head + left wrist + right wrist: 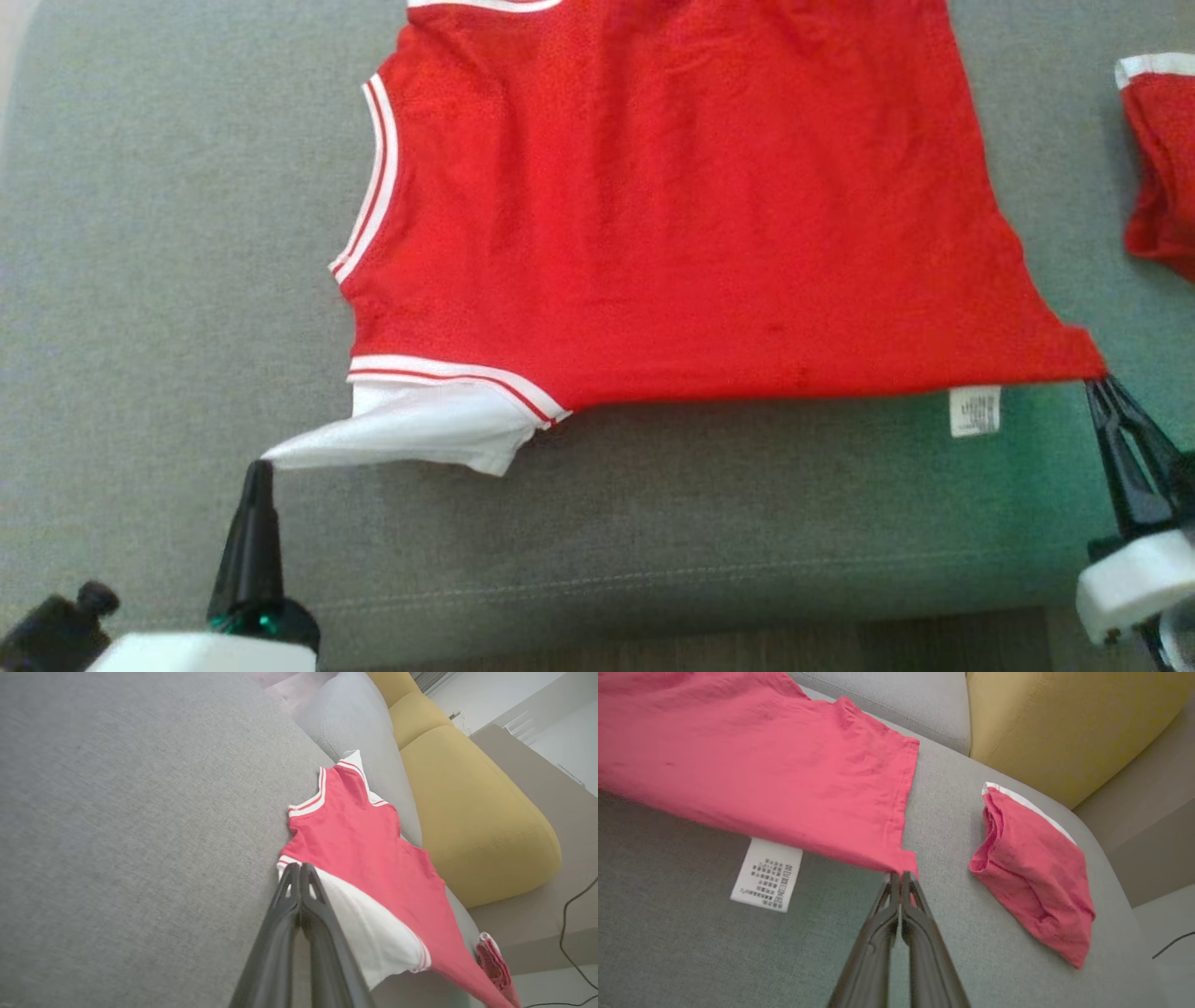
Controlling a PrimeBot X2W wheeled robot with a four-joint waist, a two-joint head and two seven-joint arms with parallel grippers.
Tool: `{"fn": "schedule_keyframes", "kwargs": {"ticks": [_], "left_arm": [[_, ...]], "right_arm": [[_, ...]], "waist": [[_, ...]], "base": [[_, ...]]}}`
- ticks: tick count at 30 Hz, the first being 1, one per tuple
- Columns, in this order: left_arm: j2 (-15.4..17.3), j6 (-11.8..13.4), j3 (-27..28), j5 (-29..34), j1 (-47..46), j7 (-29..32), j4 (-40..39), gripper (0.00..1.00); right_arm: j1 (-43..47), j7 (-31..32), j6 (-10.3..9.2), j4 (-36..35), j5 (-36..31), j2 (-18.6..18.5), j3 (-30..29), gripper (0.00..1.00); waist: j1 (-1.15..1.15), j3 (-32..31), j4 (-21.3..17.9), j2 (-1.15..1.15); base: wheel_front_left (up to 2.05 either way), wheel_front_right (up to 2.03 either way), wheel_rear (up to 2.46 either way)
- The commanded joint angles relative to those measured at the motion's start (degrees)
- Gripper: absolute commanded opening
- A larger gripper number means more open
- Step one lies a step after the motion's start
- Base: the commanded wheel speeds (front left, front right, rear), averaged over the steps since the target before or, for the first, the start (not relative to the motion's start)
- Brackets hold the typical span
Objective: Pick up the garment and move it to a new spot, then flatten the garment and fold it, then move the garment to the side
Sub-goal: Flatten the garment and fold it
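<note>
Head view is showing the red garment point(672, 205) lying spread out on the grey sofa seat point(140, 280), from the middle up to the back edge. The left gripper point(260, 464) is pinching tight on the garment's white corner near the seat's front edge, and that corner is being pulled into a point. The right gripper point(1094, 381) is squeezing tight on the red bottom corner toward the seat's right edge. A white label point(975, 412) is poking out under the hem, near the right gripper. A small red cloth point(1162, 159) is lying apart from the garment by the right edge. Left wrist view is adding a yellow cushion point(467, 812) sitting beyond the grey seat. Right wrist view is bringing the label's dark print up close, and the small red cloth is looking bunched up with a white band along one side.
</note>
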Motion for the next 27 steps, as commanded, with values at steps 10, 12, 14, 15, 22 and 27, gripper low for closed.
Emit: {"fn": "schedule_keyframes", "kwargs": {"ticks": [10,12,14,15,22,27], "left_arm": [[-0.61,3.33,0.29,-0.3,-15.55,5.39,-2.39,0.0],[-0.56,2.42,0.32,-0.23,-19.0,5.32,0.13,0.0],[-0.63,1.05,0.23,-0.24,-22.5,5.01,3.03,0.0],[-0.71,0.14,0.08,-0.21,-24.26,4.74,4.37,0.0],[-0.37,-3.0,-0.73,2.26,-35.08,3.02,13.7,0.0],[-1.55,-4.09,-1.31,3.11,-40.3,1.73,20.04,0.0]], "right_arm": [[-15.51,3.58,-0.03,7.18,-0.78,-5.03,8.07,0.0],[-19.28,3.46,-0.03,10.88,-0.45,-5.16,9.01,0.0],[-22.73,2.95,-0.03,14.37,0.22,-5.01,9.24,0.0],[-24.29,2.51,-0.03,15.79,0.29,-4.93,9.2,0.0],[-34.37,-0.95,-0.03,23.62,-0.68,-4.78,9.95,0.0],[-38.87,-3.27,-0.03,27.94,-2.02,-4.6,11.3,0.0]], "waist": [[0.0,1.87,-0.35,0.0],[0.0,2.49,-0.4,0.0],[0.0,3.3,-0.14,0.0],[0.0,3.75,-0.01,0.0],[0.0,7.31,0.02,0.0],[0.0,9.16,0.28,0.0]], "base": [[0.0,0.0,0.0],[0.0,0.0,0.0],[0.0,0.0,0.0],[0.0,0.0,0.0],[0.0,0.0,0.0],[0.0,0.0,0.0]]}}
